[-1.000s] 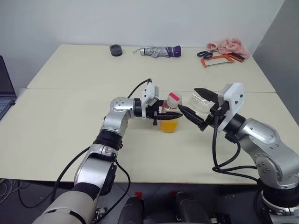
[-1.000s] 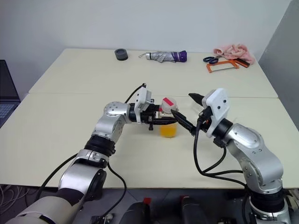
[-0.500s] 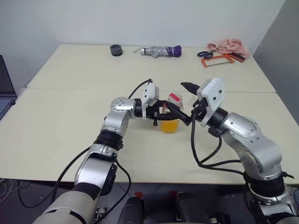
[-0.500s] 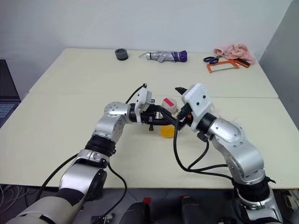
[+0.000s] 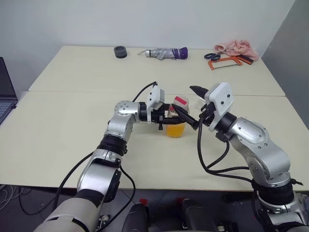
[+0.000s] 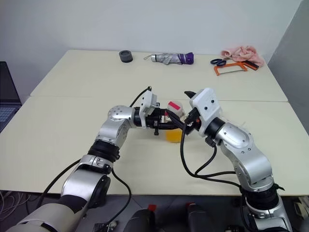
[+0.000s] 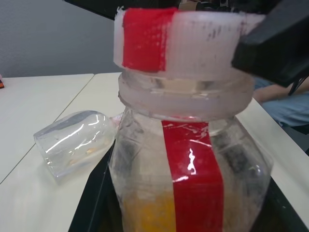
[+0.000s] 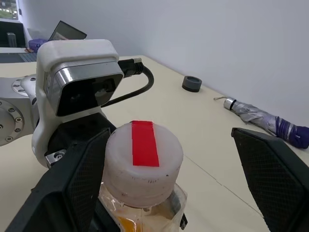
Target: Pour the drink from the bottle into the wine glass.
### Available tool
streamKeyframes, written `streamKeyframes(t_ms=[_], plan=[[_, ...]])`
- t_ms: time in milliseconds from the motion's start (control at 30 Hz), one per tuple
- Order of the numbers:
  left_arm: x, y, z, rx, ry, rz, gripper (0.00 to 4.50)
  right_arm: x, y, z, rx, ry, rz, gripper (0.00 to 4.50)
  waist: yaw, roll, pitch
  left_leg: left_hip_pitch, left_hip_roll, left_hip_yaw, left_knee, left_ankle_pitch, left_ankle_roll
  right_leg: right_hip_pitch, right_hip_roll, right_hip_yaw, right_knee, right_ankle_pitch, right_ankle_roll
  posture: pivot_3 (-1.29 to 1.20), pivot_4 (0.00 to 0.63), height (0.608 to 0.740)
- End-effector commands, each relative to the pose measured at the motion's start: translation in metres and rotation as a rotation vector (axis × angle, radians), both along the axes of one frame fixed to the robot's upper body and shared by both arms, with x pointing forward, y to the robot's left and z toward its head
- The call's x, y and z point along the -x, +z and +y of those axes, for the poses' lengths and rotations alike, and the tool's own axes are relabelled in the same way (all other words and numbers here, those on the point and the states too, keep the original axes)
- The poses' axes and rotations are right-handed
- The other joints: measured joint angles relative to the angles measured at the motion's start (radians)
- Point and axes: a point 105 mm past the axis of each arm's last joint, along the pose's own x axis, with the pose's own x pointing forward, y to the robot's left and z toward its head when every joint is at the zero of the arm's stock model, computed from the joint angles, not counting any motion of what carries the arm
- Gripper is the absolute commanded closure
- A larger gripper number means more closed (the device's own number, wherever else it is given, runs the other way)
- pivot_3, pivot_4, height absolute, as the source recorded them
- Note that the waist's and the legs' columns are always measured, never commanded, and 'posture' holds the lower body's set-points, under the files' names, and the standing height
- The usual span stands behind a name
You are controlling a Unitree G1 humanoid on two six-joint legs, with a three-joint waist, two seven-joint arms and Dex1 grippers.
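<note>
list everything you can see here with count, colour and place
bottle: 1, clear, red stripe, whitish cap with red strip, mid table
drink: orange-yellow, low in bottle
wine glass: 1, clear, on its side behind bottle
table: cream
black ring: 1, far edge
umbrella: 1, grey and purple, far edge
scissors: 1, blue handles, far right
orange frame: 1, beside scissors
pink cloth: 1, far right corner
laptop: 1, dark, left edge
left gripper: shut on bottle
right gripper: open, astride the cap
</note>
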Motion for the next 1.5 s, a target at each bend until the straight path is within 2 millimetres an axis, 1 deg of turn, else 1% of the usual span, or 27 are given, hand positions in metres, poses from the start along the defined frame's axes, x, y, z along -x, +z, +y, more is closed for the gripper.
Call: streamKeyframes(t_ms=[33, 567, 1033, 1267, 1500], plan=[[0.001, 0.016, -0.001, 0.034, -0.010, -0.056, 2.79, 0.002, 0.008, -0.011, -0.017, -0.034, -0.027, 0.23, 0.000, 0.000, 0.000, 0.000, 0.000, 0.000, 0.000, 0.000, 0.000, 0.000, 0.000, 0.000, 0.000, 0.000, 0.000, 0.00, 0.150, 0.740], [0.001, 0.016, 0.000, 0.032, -0.011, -0.056, 2.79, 0.010, 0.007, -0.010, -0.034, 0.015, 0.010, 0.23, 0.000, 0.000, 0.000, 0.000, 0.000, 0.000, 0.000, 0.000, 0.000, 0.000, 0.000, 0.000, 0.000, 0.000, 0.000, 0.00, 0.150, 0.740], [0.001, 0.016, 0.000, 0.031, -0.013, -0.055, 2.79, 0.013, 0.005, -0.012, -0.042, 0.026, 0.027, 0.23, 0.000, 0.000, 0.000, 0.000, 0.000, 0.000, 0.000, 0.000, 0.000, 0.000, 0.000, 0.000, 0.000, 0.000, 0.000, 0.00, 0.150, 0.740], [0.001, 0.015, 0.000, 0.030, -0.012, -0.055, 2.79, 0.015, 0.011, -0.011, -0.065, 0.040, 0.014, 0.23, 0.000, 0.000, 0.000, 0.000, 0.000, 0.000, 0.000, 0.000, 0.000, 0.000, 0.000, 0.000, 0.000, 0.000, 0.000, 0.00, 0.150, 0.740], [0.001, 0.015, 0.000, 0.029, -0.012, -0.056, 2.79, 0.012, 0.011, -0.015, -0.061, 0.013, 0.012, 0.23, 0.000, 0.000, 0.000, 0.000, 0.000, 0.000, 0.000, 0.000, 0.000, 0.000, 0.000, 0.000, 0.000, 0.000, 0.000, 0.00, 0.150, 0.740]])
